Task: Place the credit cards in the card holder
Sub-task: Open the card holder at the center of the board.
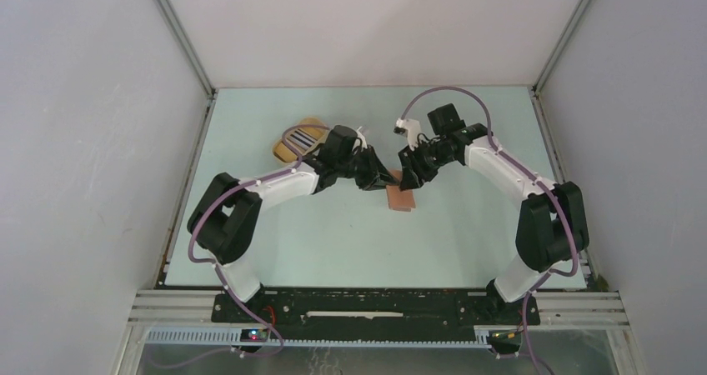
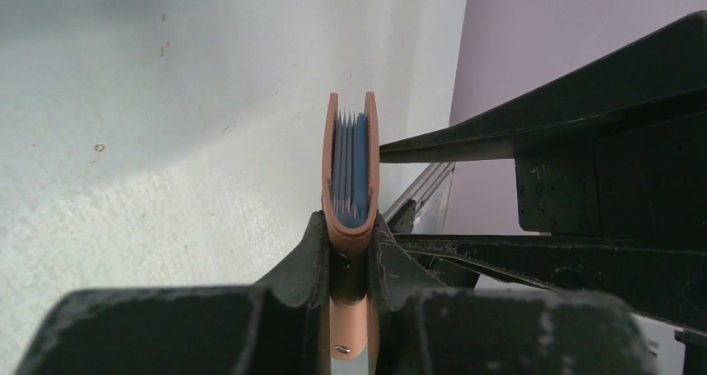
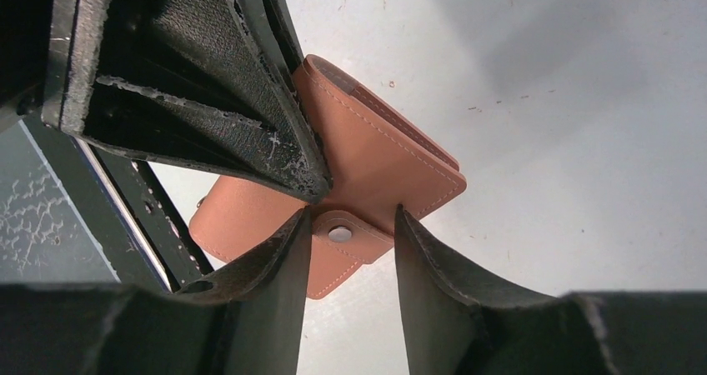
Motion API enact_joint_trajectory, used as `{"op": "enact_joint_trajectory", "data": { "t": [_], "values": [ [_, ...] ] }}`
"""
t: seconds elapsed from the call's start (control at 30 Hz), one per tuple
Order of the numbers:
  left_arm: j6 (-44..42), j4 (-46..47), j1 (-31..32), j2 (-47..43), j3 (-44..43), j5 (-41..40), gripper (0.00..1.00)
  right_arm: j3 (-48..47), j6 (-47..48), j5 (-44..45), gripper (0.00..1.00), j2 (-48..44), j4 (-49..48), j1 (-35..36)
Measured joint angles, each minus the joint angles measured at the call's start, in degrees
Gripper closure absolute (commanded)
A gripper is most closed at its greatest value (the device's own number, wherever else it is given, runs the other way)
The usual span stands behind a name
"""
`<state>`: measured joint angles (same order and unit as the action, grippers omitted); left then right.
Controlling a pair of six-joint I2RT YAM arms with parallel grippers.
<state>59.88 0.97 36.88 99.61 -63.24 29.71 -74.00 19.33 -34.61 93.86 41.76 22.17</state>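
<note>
card holder (image 3: 383, 158) smooth matt leather-like skin w/ stitched edges, snap (image 3: 339, 234) at its 6 o'clock shiny metal, blue pleats (image 2: 350, 171) inside thin & smooth, left gripper (image 3: 352, 217) black matt plastic, scuffed, rough-edged, table (image 3: 567, 100) pale matt, lightly speckled

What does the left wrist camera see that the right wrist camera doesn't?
Only the left wrist view: the card holder seen edge-on, with the blue lining pleated between its two brown flaps, and the left gripper with its jaws pinching the fold.
Only the right wrist view: the holder's flat brown outer face, its stitching, and the snap tab sitting between the open jaws of the right gripper.
Both: the same holder, the pale table behind it, and the other arm's black jaws right against it.
</note>
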Motion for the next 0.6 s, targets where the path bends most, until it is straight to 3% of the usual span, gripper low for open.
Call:
{"op": "enact_joint_trajectory", "data": {
  "t": [0.23, 0.6],
  "values": [
    [-1.03, -1.7, 0.0, 0.0, 0.0, -1.11, 1.0, -0.2, -0.02, 0.9, 0.68, 1.25, 0.02, 1.62],
    [-1.4, -1.75, -0.28, 0.0, 0.0, -2.21, 1.0, -0.39, -0.15, 3.21, 1.0, 1.25, -0.7, 2.29]
  ]
}}
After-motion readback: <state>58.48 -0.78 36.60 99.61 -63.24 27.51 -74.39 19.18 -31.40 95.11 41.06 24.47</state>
